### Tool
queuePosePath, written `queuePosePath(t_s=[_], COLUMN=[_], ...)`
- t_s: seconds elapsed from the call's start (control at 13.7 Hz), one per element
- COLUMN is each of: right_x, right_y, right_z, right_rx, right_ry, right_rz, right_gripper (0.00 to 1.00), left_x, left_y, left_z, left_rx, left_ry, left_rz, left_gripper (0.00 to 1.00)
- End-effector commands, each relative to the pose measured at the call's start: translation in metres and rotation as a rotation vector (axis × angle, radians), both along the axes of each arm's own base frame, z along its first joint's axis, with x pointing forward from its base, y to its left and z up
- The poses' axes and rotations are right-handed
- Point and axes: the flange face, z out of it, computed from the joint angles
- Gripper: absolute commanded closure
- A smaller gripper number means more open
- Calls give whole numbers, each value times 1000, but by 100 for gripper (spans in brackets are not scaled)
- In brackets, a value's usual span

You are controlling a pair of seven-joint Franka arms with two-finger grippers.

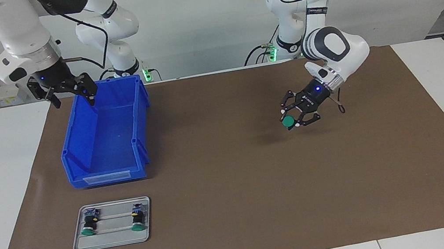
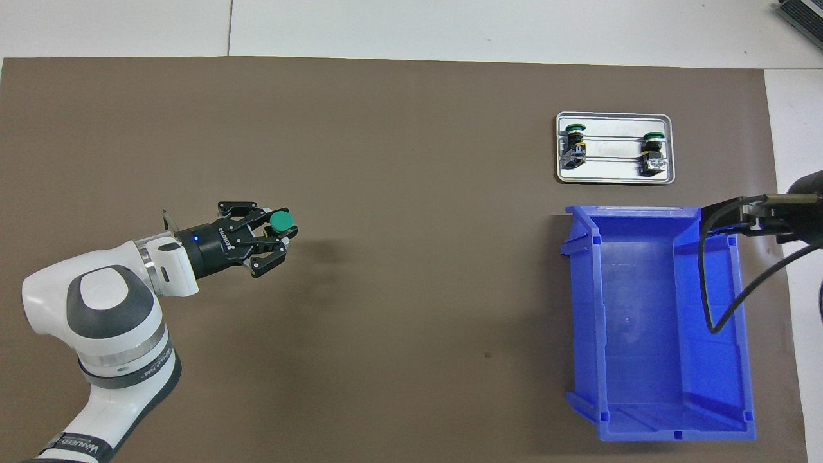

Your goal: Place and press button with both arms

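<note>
My left gripper [image 1: 295,121] is shut on a green-capped button [image 1: 288,121] and holds it in the air above the brown mat [image 1: 233,194], toward the left arm's end of the table. The same button [image 2: 281,222] shows between the left gripper's [image 2: 280,236] fingers in the overhead view. My right gripper [image 1: 71,95] hangs open and empty over the rim of the blue bin [image 1: 110,176], at the bin's end nearer the tray. In the overhead view only part of the right gripper [image 2: 733,215] shows, at the edge of the picture.
A small grey metal tray [image 1: 114,244] lies on the mat, farther from the robots than the bin [image 2: 649,212]. Two identical green-capped buttons [image 1: 88,223] [image 1: 137,218] lie on their sides in the tray [image 2: 614,180]. The bin holds nothing.
</note>
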Motion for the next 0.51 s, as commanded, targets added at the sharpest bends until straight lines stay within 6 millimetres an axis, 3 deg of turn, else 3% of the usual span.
queuePosePath(t_s=[0.0,0.22,0.44], right_x=[-7,-7,-7], right_y=[0,0,0], right_z=[2,2,2], right_rx=[11,11,11], right_ry=[-2,-2,-2], right_rz=[-12,-12,-12], right_gripper=[0,0,0], left_x=[-11,-31,-40], left_y=[-5,0,6], left_z=[-11,-55,-60], left_rx=[-70,-142,-167], left_ry=[-24,-46,-77], left_rz=[-21,-128,-150], left_gripper=[95,95,95])
